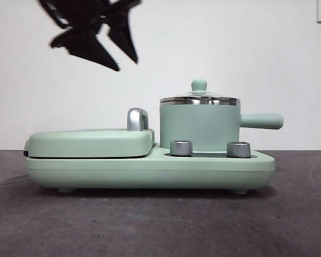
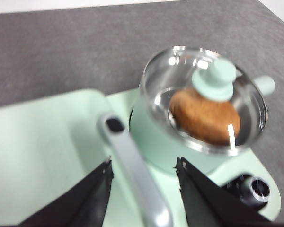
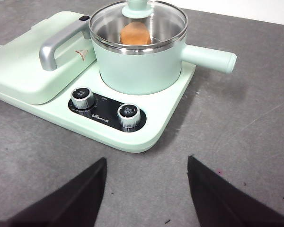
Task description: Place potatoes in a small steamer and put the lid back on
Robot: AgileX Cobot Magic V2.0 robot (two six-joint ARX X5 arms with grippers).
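Orange-brown potato (image 2: 204, 118) sits under the glass lid (image 2: 203, 99); both end effectors gape empty.

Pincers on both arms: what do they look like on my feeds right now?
Both are plain matte black. The left pincer has two flat, wedge-shaped jaws tapering to narrow tips with small notches at the ends. The right pincer shows the same two black tapered wedges. From the front, one pincer appears as a blurred black angular shape with pointed tips. No cables, markings or labels are visible.
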